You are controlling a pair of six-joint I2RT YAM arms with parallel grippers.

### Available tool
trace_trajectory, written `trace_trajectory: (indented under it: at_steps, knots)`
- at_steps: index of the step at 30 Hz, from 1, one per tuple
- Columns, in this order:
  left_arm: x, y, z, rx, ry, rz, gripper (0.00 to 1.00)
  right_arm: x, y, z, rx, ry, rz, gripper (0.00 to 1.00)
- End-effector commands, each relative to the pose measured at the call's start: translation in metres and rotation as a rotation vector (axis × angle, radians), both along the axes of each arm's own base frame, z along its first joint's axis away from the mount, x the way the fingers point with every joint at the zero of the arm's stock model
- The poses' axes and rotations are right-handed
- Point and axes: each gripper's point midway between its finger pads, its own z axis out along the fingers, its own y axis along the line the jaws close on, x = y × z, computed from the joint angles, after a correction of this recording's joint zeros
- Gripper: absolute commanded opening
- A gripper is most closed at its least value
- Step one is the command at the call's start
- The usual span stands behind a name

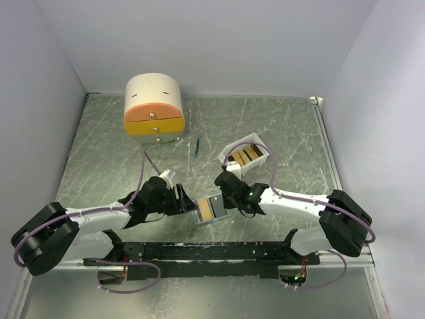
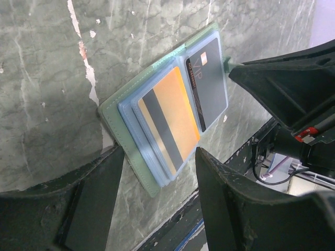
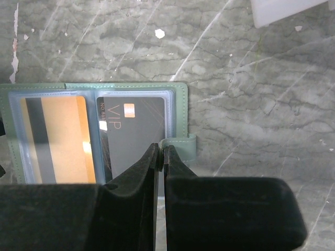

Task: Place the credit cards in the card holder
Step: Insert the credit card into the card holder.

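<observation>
Card holder open, gold card and dark card sleeved, my right gripper closed, left gripper wide

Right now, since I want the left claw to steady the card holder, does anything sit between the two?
Nothing visible does: the open left claw straddles a corner of the card holder. The shut right claw sits at the opposite edge, by the clasp tab.
</observation>
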Motion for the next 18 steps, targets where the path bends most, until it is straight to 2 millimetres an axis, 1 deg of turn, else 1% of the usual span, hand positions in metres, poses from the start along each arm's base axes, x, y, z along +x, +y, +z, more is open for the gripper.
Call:
trace_trajectory:
  at_steps: [1,6,13,18]
  knots:
    - [0.002,-0.011,0.02,-0.08,-0.046,-0.035,0.68,-0.003,0.009,0.002,0.064,0.003,0.004,0.0]
    - [0.003,-0.017,0.025,-0.11,-0.06,-0.056,0.68,-0.004,0.009,0.001,0.071,0.006,0.002,0.0]
    - [0.004,-0.028,0.043,-0.175,-0.101,-0.09,0.68,-0.006,0.018,0.004,0.127,0.009,0.015,0.0]
    - [0.003,-0.033,0.047,-0.221,-0.114,-0.114,0.68,-0.007,0.024,0.005,0.158,0.011,0.026,0.0]
